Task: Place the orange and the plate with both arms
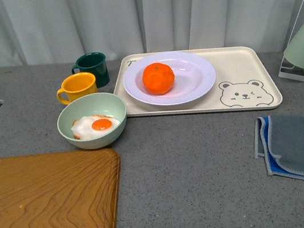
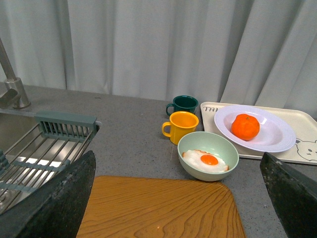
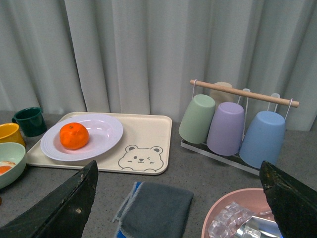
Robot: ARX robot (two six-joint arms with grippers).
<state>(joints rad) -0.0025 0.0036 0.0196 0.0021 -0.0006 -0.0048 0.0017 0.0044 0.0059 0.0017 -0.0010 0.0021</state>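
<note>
Each claw, left (image 2: 173, 198) and right (image 3: 178, 198), hangs wide open and empty back from the bench (image 1: 194, 159), since the bright orange fruit (image 1: 158, 78) already rests in the smooth pale lavender plate (image 1: 193, 84) on the beige bear-printed tray (image 1: 249, 69) by the far edge.

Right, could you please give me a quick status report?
Both claws open, empty, held back. Orange in the plate, plate on the bear tray. Nothing blocking; egg bowl beside the tray.
</note>
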